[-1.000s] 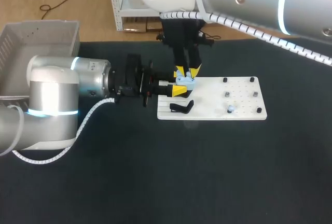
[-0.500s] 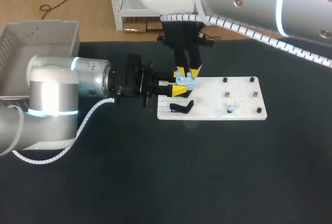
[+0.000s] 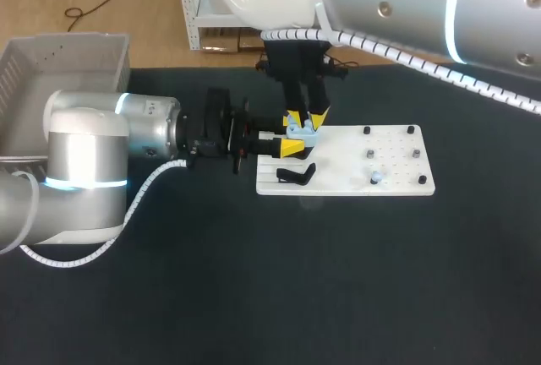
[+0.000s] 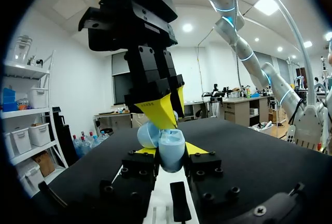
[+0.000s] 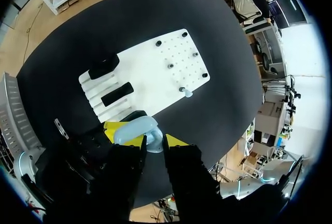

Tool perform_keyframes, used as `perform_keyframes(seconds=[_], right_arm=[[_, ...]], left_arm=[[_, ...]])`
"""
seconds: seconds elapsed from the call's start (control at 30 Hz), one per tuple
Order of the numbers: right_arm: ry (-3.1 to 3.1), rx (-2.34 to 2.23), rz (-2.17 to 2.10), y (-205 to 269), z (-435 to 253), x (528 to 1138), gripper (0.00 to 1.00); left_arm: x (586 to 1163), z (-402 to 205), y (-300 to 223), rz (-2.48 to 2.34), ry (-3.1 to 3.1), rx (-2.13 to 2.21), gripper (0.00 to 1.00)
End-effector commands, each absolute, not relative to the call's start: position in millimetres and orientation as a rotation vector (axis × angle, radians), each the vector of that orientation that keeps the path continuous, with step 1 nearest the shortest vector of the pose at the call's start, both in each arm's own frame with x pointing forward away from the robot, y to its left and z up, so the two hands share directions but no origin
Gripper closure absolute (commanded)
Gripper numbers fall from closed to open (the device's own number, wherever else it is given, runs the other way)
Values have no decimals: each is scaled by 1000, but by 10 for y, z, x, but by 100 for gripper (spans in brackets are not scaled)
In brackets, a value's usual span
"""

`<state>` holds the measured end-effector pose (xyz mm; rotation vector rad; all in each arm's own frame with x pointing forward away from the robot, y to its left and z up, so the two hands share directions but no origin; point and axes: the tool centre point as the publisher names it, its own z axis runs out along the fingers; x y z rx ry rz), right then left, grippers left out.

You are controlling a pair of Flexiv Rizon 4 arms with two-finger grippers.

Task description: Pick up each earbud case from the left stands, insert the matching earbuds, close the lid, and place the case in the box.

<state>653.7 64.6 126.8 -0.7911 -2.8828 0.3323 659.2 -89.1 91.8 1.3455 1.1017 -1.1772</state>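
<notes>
My left gripper point(image 3: 292, 140) lies level at the left end of the white board point(image 3: 397, 158), shut on a light blue earbud case point(image 3: 303, 135). In the left wrist view the case point(image 4: 172, 149) sits between the yellow tips with its lid point(image 4: 149, 134) swung open. My right gripper point(image 3: 306, 119) hangs straight down over the case, tips at its opening. In the right wrist view a small light blue earbud point(image 5: 153, 142) fills the narrow gap between that gripper's fingers, just beside the case point(image 5: 133, 127). Another pale earbud point(image 3: 374, 178) stands on a peg of the board.
A black case point(image 3: 296, 176) rests on the slotted left stands of the board. Several small black and grey pegs point(image 3: 369, 155) stick up from the board's right half. A grey bin point(image 3: 51, 65) stands at the table's far left corner.
The right arm's upper links have shifted slightly. Both grippers and the blue case stay where they were.
</notes>
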Motion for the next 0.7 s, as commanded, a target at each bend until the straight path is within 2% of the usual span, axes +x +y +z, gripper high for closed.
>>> perform_keyframes(seconds=[0.03,0.1,0.37,0.7], right_arm=[[-2888,-793,325,644,1267,6543,52],[-2901,-794,307,644,1311,6520,49],[-3098,-693,20,569,1624,6283,60],[-3341,-437,-333,227,1742,6056,58]], left_arm=[[6574,872,-883,-1178,1096,1335,100],[6574,872,-883,-1178,1096,1335,100],[6574,872,-883,-1178,1096,1335,100],[6574,872,-883,-1178,1096,1335,100]])
